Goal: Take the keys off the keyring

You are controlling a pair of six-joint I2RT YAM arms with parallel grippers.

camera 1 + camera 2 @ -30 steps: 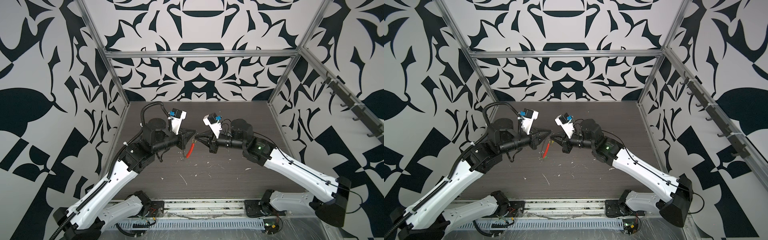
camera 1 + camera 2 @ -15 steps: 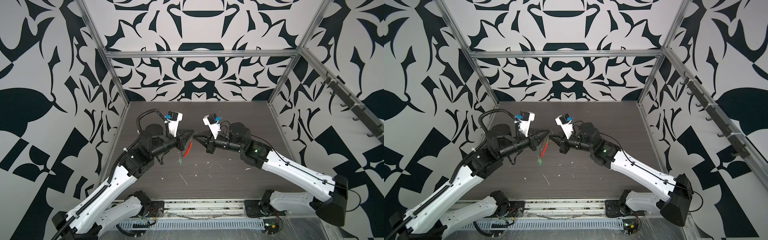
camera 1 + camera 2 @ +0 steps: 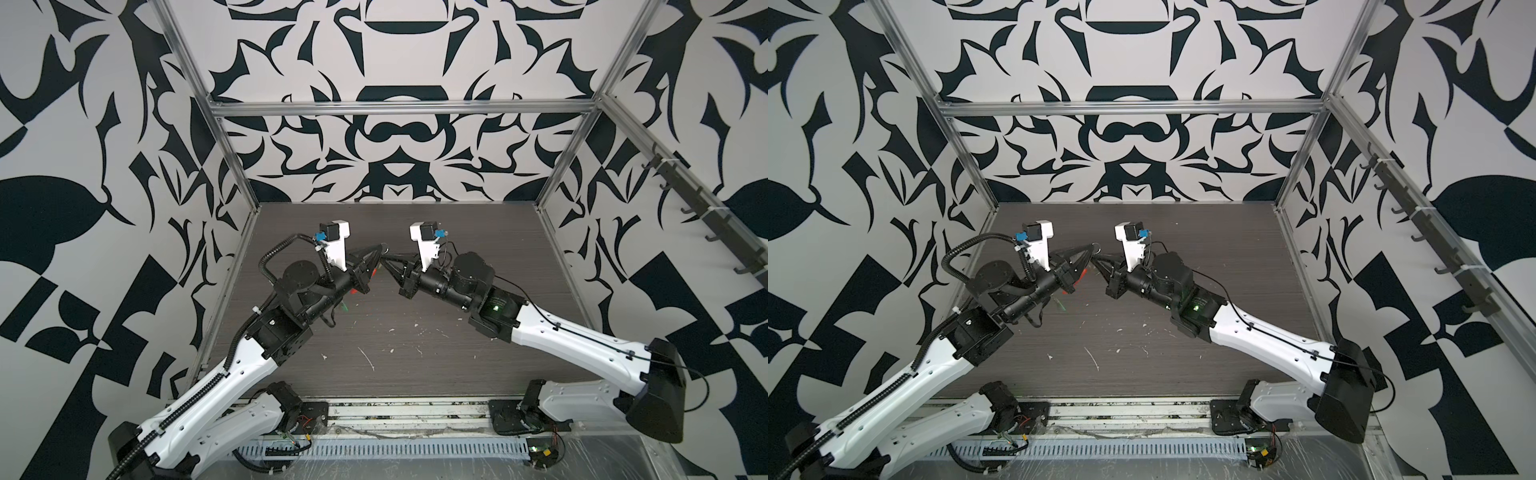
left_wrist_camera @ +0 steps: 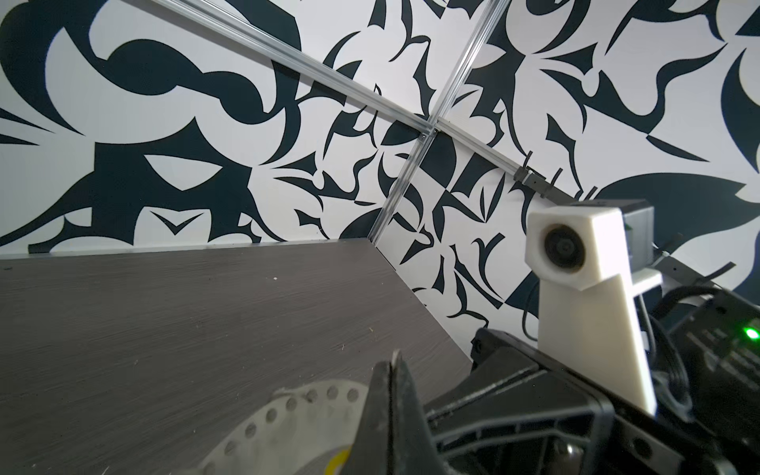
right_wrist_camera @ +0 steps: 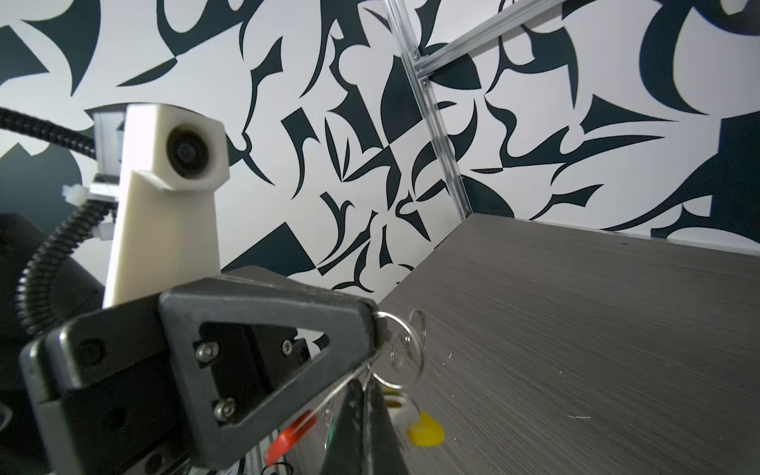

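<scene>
Both grippers meet above the middle of the dark table (image 3: pixel 415 374). My left gripper (image 3: pixel 379 249) (image 3: pixel 1090 251) is shut on the keyring's thin wire, and a silver split ring (image 5: pixel 401 353) hangs off its tip (image 5: pixel 376 325). My right gripper (image 3: pixel 387 259) (image 5: pixel 364 382) is shut on the same wire just below. The keyring's red arc (image 5: pixel 290 436) (image 3: pixel 375 272) hangs under the left gripper. A yellow key (image 5: pixel 425 429) and a white-faced piece (image 5: pixel 398 405) dangle beneath, with a green key (image 5: pixel 331 427) half hidden behind my right finger. The left wrist view shows a pale arc dotted with holes (image 4: pixel 288 407) beside the shut jaws (image 4: pixel 394 364).
White scraps and flecks (image 3: pixel 368 357) lie on the table toward its front. Patterned walls with metal posts close in three sides. A rail of dark hooks (image 3: pixel 706 220) runs along the right wall. The arm bases and a slotted cable duct (image 3: pixel 374 451) sit at the front edge.
Both grippers have moved up and toward the back wall, staying tip to tip with the keyring between them. The left arm has swung in behind it. Neither gripper has opened.
</scene>
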